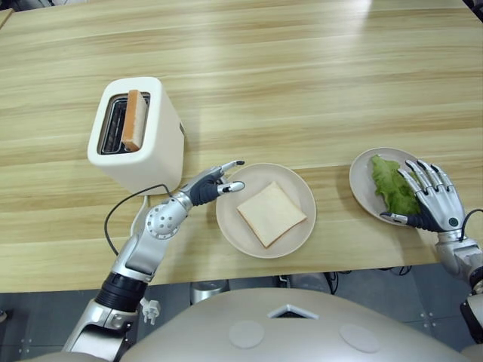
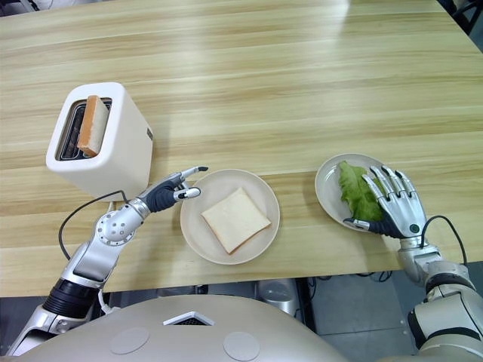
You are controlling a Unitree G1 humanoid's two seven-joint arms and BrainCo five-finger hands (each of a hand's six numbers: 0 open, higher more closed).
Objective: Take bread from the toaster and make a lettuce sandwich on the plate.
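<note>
One toaster [image 1: 139,143] on the desk [image 1: 302,75] holds one upright bread slice [image 1: 136,119]; a second slice [image 1: 272,213] lies on the middle plate [image 1: 226,219]; the right plate [image 1: 361,181] carries one lettuce leaf [image 1: 389,185]; left robot hand [image 1: 207,186] wide, empty, beside the middle plate; right robot hand [image 1: 434,202] spread over the leaf

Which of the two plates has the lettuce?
The beige round plate on the robot's right, by the right hand, bears the green lettuce leaf; the middle plate holds a square white bread slice.
</note>
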